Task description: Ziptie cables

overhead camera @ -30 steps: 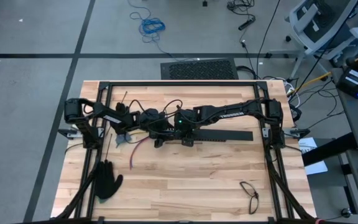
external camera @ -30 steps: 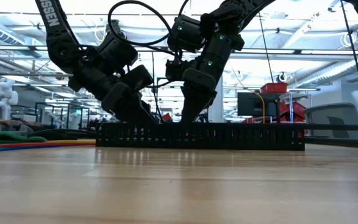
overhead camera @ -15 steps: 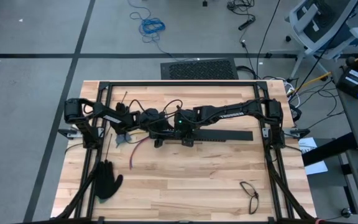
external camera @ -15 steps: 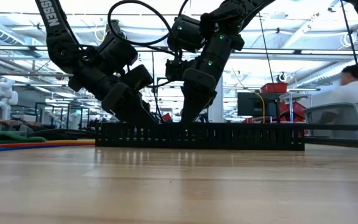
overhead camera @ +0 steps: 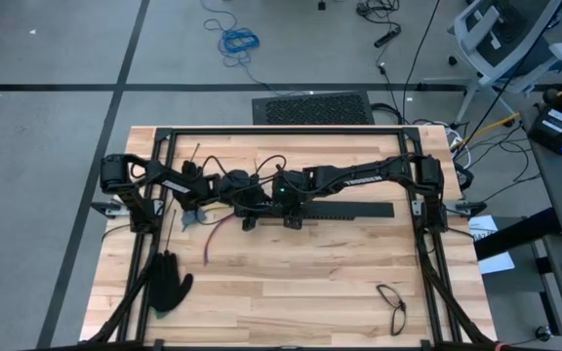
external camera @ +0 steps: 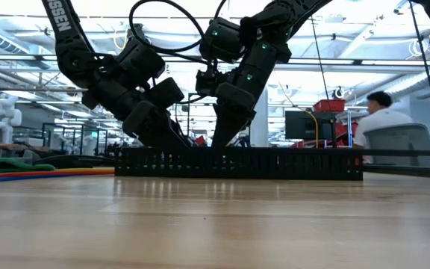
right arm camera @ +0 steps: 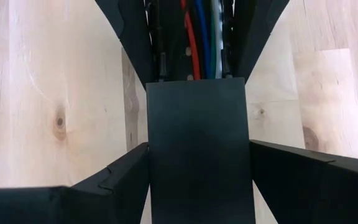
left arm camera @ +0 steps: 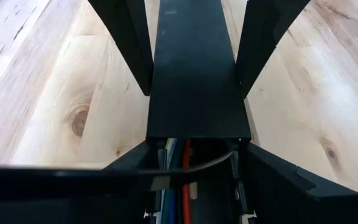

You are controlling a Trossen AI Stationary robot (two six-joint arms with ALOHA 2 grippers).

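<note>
Black jointed arms (overhead camera: 349, 178), looping cables

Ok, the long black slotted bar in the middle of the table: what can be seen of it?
The black slotted bar lies flat on the wooden table, long axis running left-right. It looks like matte plastic, with comb-like slotted walls in the low view and a smooth flat cover in the wrist views. Red, blue and green cables run inside its open end. The left gripper and right gripper each straddle it, jaws on either side.

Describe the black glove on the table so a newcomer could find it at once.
Start at the wooden table in the overhead view and go to its front left corner, beside the left arm's frame rail. The black glove lies there flat, fingers spread. Unlike the long straight slotted bar mid-table, it is soft and hand-shaped.
</note>
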